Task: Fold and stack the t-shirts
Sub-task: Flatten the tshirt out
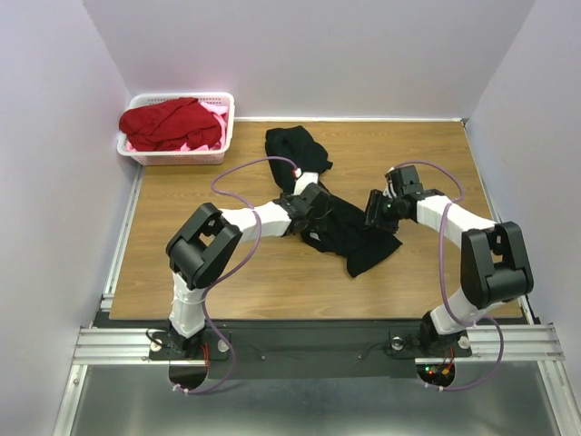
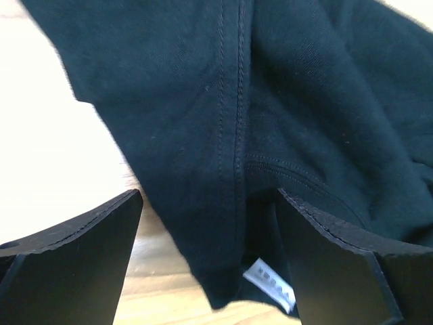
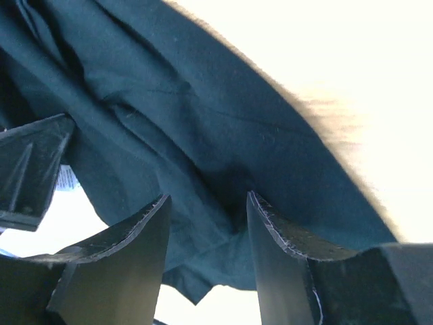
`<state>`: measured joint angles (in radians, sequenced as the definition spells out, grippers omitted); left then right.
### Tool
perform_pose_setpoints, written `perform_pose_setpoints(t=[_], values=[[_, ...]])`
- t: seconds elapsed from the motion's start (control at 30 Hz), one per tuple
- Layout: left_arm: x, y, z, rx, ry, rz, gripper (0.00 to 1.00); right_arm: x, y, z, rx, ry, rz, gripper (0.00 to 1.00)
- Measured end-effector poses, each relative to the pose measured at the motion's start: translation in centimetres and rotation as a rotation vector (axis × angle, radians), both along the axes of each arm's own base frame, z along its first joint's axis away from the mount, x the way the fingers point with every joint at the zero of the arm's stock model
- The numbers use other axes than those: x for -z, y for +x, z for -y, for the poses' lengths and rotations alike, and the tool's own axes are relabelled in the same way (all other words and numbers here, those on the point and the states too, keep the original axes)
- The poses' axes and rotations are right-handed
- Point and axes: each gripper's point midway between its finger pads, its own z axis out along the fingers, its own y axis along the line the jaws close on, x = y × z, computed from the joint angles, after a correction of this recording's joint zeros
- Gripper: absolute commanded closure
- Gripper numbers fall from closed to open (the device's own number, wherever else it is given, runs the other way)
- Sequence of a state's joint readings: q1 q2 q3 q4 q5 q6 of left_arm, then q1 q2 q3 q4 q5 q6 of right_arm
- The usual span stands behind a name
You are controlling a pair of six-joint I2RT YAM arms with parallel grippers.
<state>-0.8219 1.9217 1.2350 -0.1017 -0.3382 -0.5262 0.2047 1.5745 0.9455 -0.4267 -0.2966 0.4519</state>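
The black t-shirt [image 1: 359, 238] lies crumpled, strung diagonally across mid-table [image 1: 227, 272], seams and a white label [image 2: 270, 284] showing. The red t-shirt [image 1: 168, 123] sits heaped in the basket [image 1: 227, 136] (pink cloth [image 1: 220, 116] peeking beneath).

1. A wooden tabletop [image 1: 436, 145] of light brown grain fills the middle of the top view.
2. Plain pale walls enclose it on three sides: a back wall [image 1: 309, 54], a left wall [image 1: 45, 182] and a right wall [image 1: 536, 136].
3. An aluminium rail [image 1: 109, 345] runs along the near edge.
4. Below it lies a grey metal surface [image 1: 309, 404].
5. The light is even; in the wrist views the wood glares almost white.
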Motion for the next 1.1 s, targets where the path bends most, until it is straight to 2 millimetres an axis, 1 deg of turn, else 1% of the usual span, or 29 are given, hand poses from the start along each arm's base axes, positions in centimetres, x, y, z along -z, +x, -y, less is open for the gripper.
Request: perform_pose_setpoints(t=[0.07,0.1,0.13,0.2,0.23,0.27,0.3,0.33,0.37,0.4,0.43,0.5,0.57,0.6,0.67,0.7,0.77,0.8,0.83,0.93,1.0,1.1], values=[[0.7,0.0,0.1,0.000,0.006,-0.006,0.10,0.4,0.1,0.0,-0.002,-0.001,0.000,0.46],[0.7,0.2,0.3,0.001,-0.004,-0.001,0.11,0.7,0.1,0.0,-0.003,0.000,-0.002,0.46],[0.6,0.2,0.5,0.003,-0.013,0.000,0.13,1.0,0.0,0.0,-0.003,-0.001,-0.007,0.49],[0.6,0.3,0.7,0.003,-0.023,0.001,0.26,1.6,-0.5,0.0,-0.006,0.000,-0.024,0.54],[0.6,0.3,0.8,0.005,-0.027,0.000,0.36,1.8,-0.7,0.0,-0.008,0.001,-0.031,0.62],[0.6,0.2,0.8,0.004,-0.030,-0.001,0.56,2.0,-0.9,0.0,-0.011,0.001,-0.036,0.68],[0.6,0.3,0.9,0.004,-0.032,0.000,0.67,2.2,-1.0,0.0,-0.012,0.002,-0.042,0.75],[0.6,0.3,0.9,0.006,-0.033,-0.002,0.77,2.2,-1.1,0.0,-0.017,0.003,-0.042,0.86],[0.7,0.3,0.9,0.003,-0.035,-0.002,0.94,2.2,-1.1,0.0,-0.016,0.004,-0.043,0.91],[0.8,0.5,0.6,-0.004,-0.035,-0.002,1.00,2.2,-1.1,-0.1,-0.016,0.006,-0.041,0.96],[0.8,0.6,0.4,-0.006,-0.035,-0.001,1.00,2.1,-1.0,-0.1,-0.019,0.007,-0.037,0.99],[0.8,0.7,0.0,-0.013,-0.033,0.003,1.00,1.8,-1.0,-0.1,-0.016,0.006,-0.027,0.99],[0.8,0.9,-2.0,-0.033,-0.015,0.005,1.00,0.7,-0.8,0.1,-0.010,0.001,0.012,0.99],[0.8,1.0,-3.3,-0.043,0.008,0.008,1.00,0.0,-0.8,0.3,-0.004,-0.004,0.032,0.99],[0.6,1.4,-7.0,-0.082,0.069,0.006,1.00,-2.5,-0.6,0.7,0.009,-0.012,0.105,0.99],[0.4,1.8,-8.7,-0.090,0.112,0.012,1.00,-3.1,-0.6,0.8,0.014,-0.014,0.124,0.99],[-0.5,2.8,-12.2,-0.125,0.182,0.022,1.00,-5.4,-0.9,1.4,0.033,-0.025,0.187,0.99],[-1.0,3.4,-14.1,-0.137,0.232,0.036,1.00,-6.0,-1.1,1.6,0.039,-0.031,0.199,0.99],[-1.4,3.7,-15.4,-0.140,0.279,0.044,1.00,-6.4,-1.5,1.8,0.046,-0.036,0.203,0.99],[-2.3,4.1,-18.1,-0.113,0.420,0.050,1.00,-6.8,-2.8,2.2,0.050,-0.043,0.184,0.99],[-3.1,4.4,-19.4,-0.074,0.522,0.052,1.00,-6.6,-3.6,2.1,0.039,-0.037,0.155,0.99],[-4.6,5.9,-20.0,-0.048,0.601,0.076,1.00,-5.3,-5.7,1.2,-0.007,0.001,0.077,0.99]])
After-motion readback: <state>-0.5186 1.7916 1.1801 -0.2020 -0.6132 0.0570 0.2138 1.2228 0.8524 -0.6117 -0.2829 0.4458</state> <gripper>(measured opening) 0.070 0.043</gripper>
